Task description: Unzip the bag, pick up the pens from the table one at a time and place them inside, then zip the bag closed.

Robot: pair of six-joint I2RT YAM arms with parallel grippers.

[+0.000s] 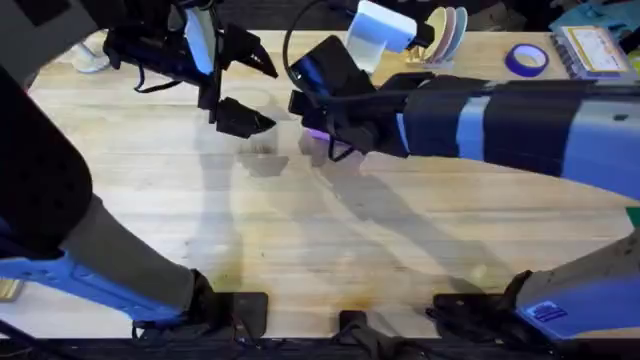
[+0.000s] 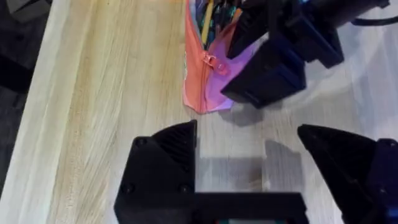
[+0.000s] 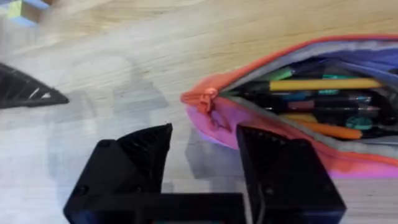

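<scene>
Pale table [image 1: 300,230], pink bag [image 3: 323,106] lying unzipped, pens [image 3: 323,84] inside.
Right gripper [image 3: 205,149] hovers at its zipper end, fingers apart, empty; left gripper [image 2: 249,155] wide, nearby.

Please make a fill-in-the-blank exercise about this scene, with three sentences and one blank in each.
1. The zipper of the pink bag is ____.
2. The pens lie ____ the bag.
3. The left gripper has its fingers ____, with only bare table between them.

Missing words: open; inside; open
</scene>
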